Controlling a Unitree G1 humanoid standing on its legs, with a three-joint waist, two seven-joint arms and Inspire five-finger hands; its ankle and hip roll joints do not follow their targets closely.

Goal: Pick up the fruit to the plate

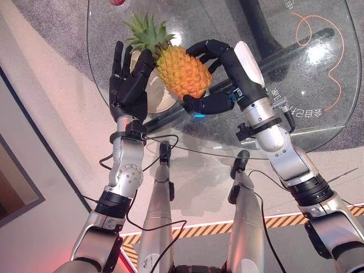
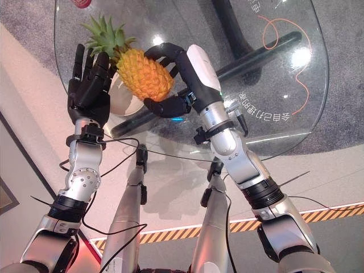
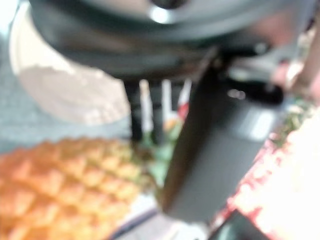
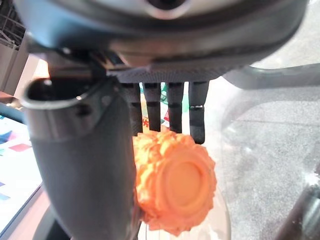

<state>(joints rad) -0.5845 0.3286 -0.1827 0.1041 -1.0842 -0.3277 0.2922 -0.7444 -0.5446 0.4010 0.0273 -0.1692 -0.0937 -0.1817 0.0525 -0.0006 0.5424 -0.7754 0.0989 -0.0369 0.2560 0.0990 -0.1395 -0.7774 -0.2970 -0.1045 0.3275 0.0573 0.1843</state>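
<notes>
An orange pineapple (image 1: 183, 71) with a green leafy crown is held tilted above the round glass table (image 1: 318, 74). My right hand (image 1: 224, 68) is shut on it, fingers curled over its top and thumb under its base (image 4: 175, 195). Just beneath and to the left of the fruit lies a white plate (image 1: 156, 99), partly hidden by it. My left hand (image 1: 129, 77) stands open with straight fingers beside the pineapple's crown, over the plate's left rim. The left wrist view has the pineapple (image 3: 65, 185) close by the plate (image 3: 65, 95).
An orange printed line loops on the glass at the right. The table's dark base (image 1: 267, 45) shows through the top. A red object (image 2: 82, 3) sits at the table's far edge. A striped floor line (image 1: 227, 227) runs below.
</notes>
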